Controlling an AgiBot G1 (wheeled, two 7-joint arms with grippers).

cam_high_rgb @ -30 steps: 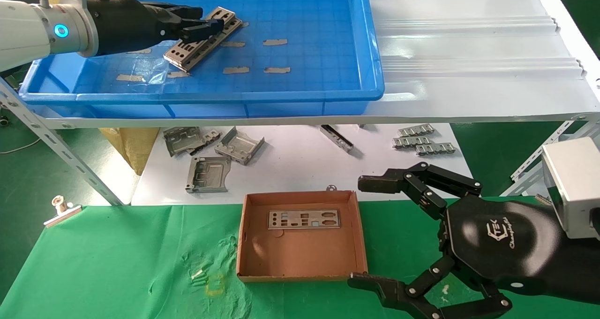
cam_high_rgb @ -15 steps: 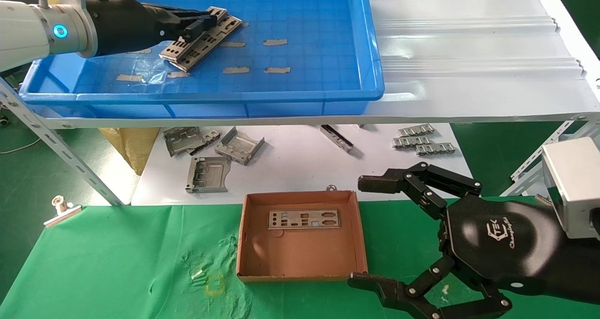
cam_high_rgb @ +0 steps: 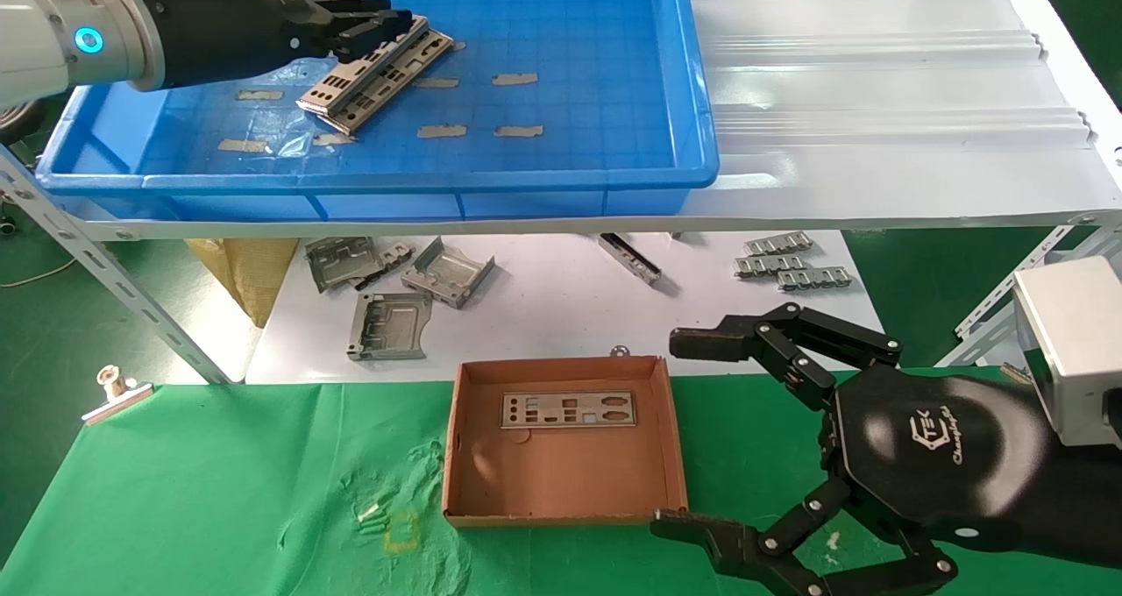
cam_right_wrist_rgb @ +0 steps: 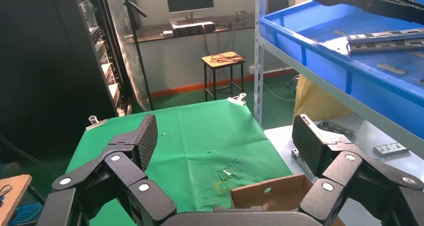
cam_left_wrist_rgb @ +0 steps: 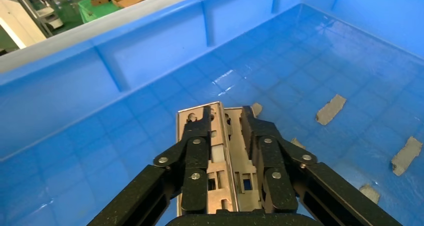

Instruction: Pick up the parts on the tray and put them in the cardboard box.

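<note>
Two silver parts lie in the blue tray (cam_high_rgb: 561,180) (cam_left_wrist_rgb: 150,51). My left gripper (cam_high_rgb: 386,24) (cam_left_wrist_rgb: 226,113) is nearly shut just above the parts and holds nothing; the upper part (cam_high_rgb: 355,77) (cam_left_wrist_rgb: 216,151) rests on the lower part (cam_high_rgb: 408,74) (cam_left_wrist_rgb: 240,158). The lower part rests on the tray floor. Another part (cam_high_rgb: 568,409) lies flat in the cardboard box (cam_high_rgb: 561,482) (cam_right_wrist_rgb: 265,193) on the green cloth. My right gripper (cam_high_rgb: 684,434) (cam_right_wrist_rgb: 227,138) hangs open beside the box's right wall with nothing between its fingers.
Squarish grey brackets (cam_high_rgb: 390,324) and toothed strips (cam_high_rgb: 789,267) lie on the white lower shelf behind the box. A white ribbed panel (cam_high_rgb: 877,70) is right of the tray. A metal clip (cam_high_rgb: 114,390) pins the cloth's left corner.
My left gripper has nearly closed and risen slightly above the parts. The right arm has not moved.
</note>
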